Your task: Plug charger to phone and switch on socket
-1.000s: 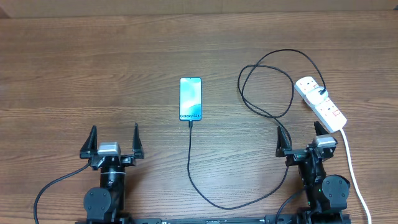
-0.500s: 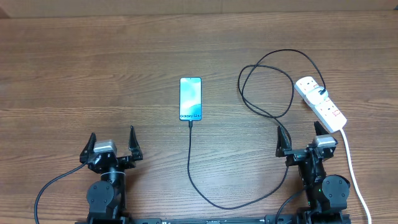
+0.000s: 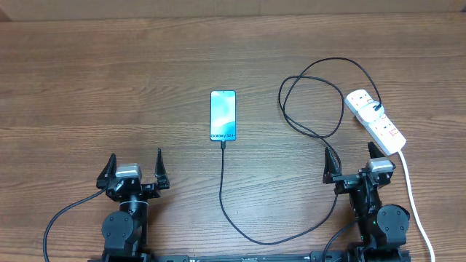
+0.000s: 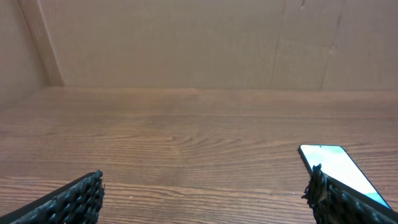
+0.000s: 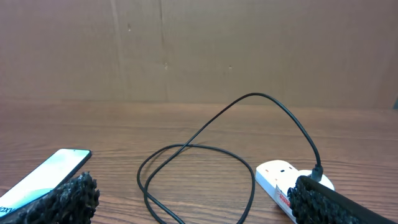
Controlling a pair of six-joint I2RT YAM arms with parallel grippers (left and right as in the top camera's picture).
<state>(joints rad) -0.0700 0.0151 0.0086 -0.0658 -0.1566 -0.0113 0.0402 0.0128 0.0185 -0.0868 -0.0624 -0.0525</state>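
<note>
Though agape, left gripper (image 3: 135, 155) off phone (image 3: 223, 115).

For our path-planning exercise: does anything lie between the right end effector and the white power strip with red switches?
Nothing visible does. Only bare brown wooden table lies between the open right end effector and the white elongated power strip. The thin black charger cable loops beside that path, passing close by the end effector.
</note>
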